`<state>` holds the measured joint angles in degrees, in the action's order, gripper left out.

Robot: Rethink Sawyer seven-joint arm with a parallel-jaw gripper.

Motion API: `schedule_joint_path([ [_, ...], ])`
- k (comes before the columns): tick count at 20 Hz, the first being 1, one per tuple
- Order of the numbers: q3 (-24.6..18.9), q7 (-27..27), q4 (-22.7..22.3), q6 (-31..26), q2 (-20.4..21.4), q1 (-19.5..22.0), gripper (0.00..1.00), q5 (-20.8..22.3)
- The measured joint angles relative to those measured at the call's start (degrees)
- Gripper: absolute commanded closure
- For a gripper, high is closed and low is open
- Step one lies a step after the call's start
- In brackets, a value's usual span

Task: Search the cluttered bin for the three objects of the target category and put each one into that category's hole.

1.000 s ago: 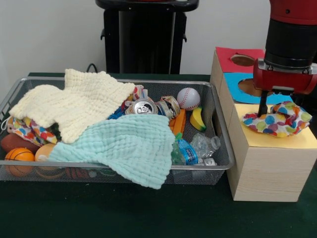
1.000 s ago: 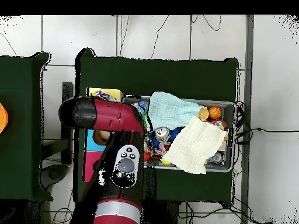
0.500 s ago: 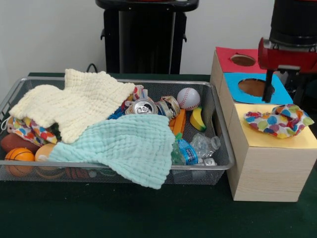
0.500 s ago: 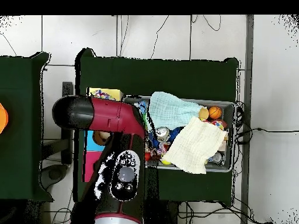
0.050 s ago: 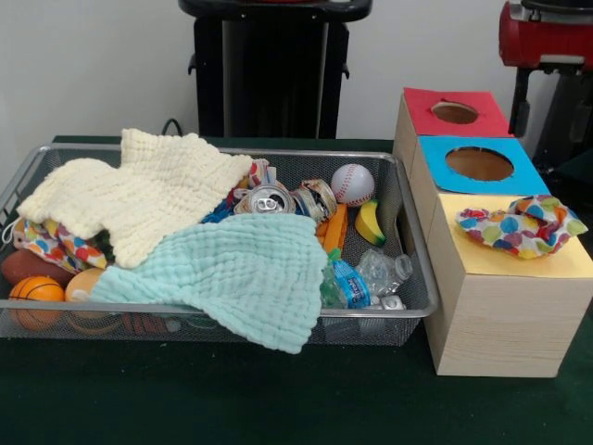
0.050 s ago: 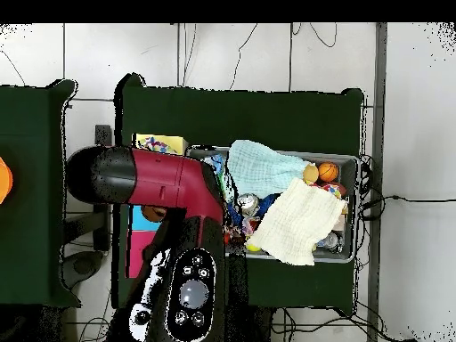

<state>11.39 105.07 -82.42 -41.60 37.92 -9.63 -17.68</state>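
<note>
Left to right in the front view: wire mesh bin (image 5: 408, 306) across left and centre of the frame, on the green tabletop (image 5: 278, 399). Cream knitted cloth (image 5: 139, 190) draped over its upper left; mint-green knitted cloth (image 5: 241, 273) spilling over the front rim at lower centre. Basketballs, crushed cans, a baseball and plastic bottles crowded beneath and beside. At right, wooden box with red, blue and yellow tops (image 5: 500, 306). Multicoloured polka-dot fabric piece (image 5: 521, 224) bunched on the yellow top at right centre, apparently not yet down a hole. Red end effector (image 5: 547, 83) at upper right corner, raised well above the box, carrying nothing; jaw spread impossible to judge. Judged no cloth delivered, two left in the bin.
</note>
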Motion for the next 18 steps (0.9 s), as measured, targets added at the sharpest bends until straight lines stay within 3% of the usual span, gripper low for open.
schedule_joint_path([
  [16, 0.0, 0.0, -2.2, 2.2, -1.4, 1.6, 0.0, 0.5],
  [17, 0.0, 0.0, -2.3, 2.2, -1.5, 1.7, 1.0, 0.6],
  [18, 0.0, 0.0, -2.4, 2.2, -1.5, 1.8, 1.0, 0.6],
])
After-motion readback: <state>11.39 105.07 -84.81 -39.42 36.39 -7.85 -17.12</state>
